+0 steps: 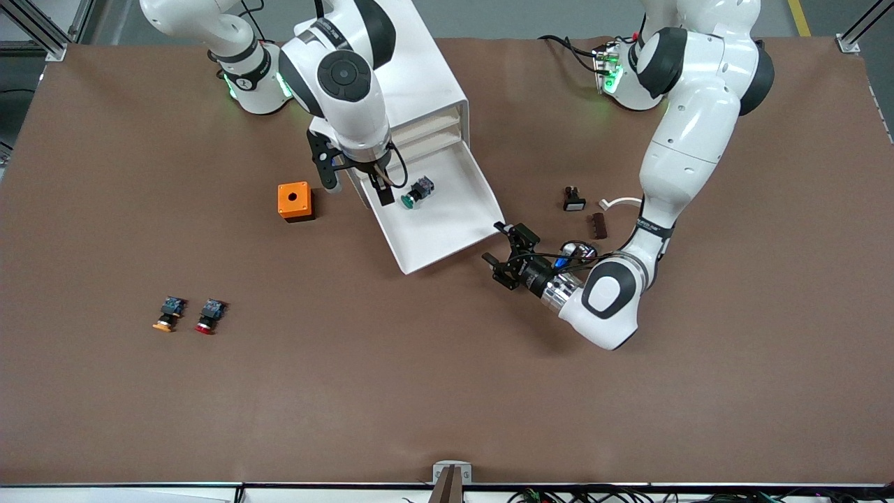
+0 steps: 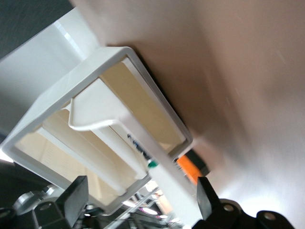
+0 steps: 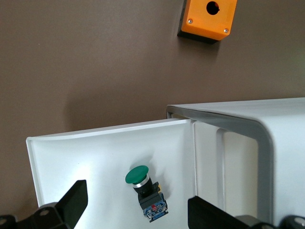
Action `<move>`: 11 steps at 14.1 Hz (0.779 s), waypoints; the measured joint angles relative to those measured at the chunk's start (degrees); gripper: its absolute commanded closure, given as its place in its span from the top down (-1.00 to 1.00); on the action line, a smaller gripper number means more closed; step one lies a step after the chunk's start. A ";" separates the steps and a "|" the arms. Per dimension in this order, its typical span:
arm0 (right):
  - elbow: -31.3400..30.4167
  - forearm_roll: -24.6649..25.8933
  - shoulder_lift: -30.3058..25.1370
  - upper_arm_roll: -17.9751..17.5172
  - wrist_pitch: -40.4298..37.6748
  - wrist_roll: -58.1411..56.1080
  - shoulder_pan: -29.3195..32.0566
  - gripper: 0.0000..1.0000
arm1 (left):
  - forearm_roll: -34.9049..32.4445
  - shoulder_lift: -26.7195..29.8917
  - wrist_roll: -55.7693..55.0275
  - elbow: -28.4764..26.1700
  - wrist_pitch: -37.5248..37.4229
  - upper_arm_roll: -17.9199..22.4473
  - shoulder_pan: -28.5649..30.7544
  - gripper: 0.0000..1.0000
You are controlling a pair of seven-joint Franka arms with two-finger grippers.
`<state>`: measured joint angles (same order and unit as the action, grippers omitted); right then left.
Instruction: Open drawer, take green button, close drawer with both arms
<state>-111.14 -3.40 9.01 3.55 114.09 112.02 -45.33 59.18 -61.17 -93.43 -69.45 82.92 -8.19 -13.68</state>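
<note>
The wide shallow white plastic drawer (image 1: 447,230) stands pulled far out of the white boxy cabinet (image 1: 426,77), sloping down toward the front camera. In it lies the small push button with a round green cap, black body and bluish rear block (image 1: 418,193), on its side near the cabinet's mouth, touching neither gripper. The right wrist view shows the button (image 3: 144,191) on the tray floor close to the cabinet's frame.

The right gripper (image 1: 356,183) hangs over the drawer's inner end, just beside the button; its two black fingers stand wide apart with nothing between them. Much of the cabinet's top is hidden by the right arm's bulky white wrist in the front view.

The left gripper (image 1: 504,253) sits low, just off the drawer's front corner at the left arm's end of the table, its fingers spread and empty, not touching the cream front. Its wrist view looks slantwise at the cabinet's open face (image 2: 95,138); the upper drawers there are hard to tell apart.

An orange square box with a round hole (image 1: 294,201) sits beside the drawer, toward the right arm's end. Nearer the front camera lie an orange-capped button (image 1: 167,314) and a red-capped button (image 1: 209,316), side by side. Small dark parts (image 1: 585,209) lie near the left arm, too small to identify.
</note>
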 measured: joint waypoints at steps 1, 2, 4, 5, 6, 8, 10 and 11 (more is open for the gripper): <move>0.30 -0.10 0.23 0.00 -0.28 0.67 0.00 0.99 | -0.03 0.37 4.96 1.07 -0.59 0.17 0.26 1.00; 0.61 -0.22 0.47 0.00 -0.53 1.05 -0.01 0.99 | -0.60 1.01 9.94 1.96 -1.12 0.70 0.50 1.00; 1.18 -0.33 0.84 0.00 -0.82 1.16 -0.04 0.99 | -5.36 3.76 21.38 3.03 -2.04 1.72 1.11 1.00; 1.57 -0.33 1.07 0.04 -0.96 1.17 -0.04 0.99 | -8.07 5.55 26.04 3.25 -2.14 1.85 1.37 1.00; 2.34 -0.33 1.49 0.11 -1.56 1.19 -0.04 0.99 | -10.74 7.47 29.40 3.29 -2.17 1.95 1.49 1.00; 4.80 -0.31 3.16 0.44 -2.54 1.16 0.21 0.99 | -15.67 11.01 34.53 3.40 -2.03 2.09 1.55 1.00; 8.01 -0.34 4.56 0.77 -4.45 0.41 1.24 0.99 | -20.75 15.10 39.54 3.49 0.17 2.08 1.46 1.00; 9.69 -0.76 4.89 0.84 -5.81 -0.36 1.95 0.99 | -23.52 17.50 40.75 3.39 2.81 2.05 1.25 1.00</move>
<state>-101.45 -4.16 13.90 4.40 108.28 111.66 -43.38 35.66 -43.67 -52.68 -66.06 85.72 -6.14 -12.43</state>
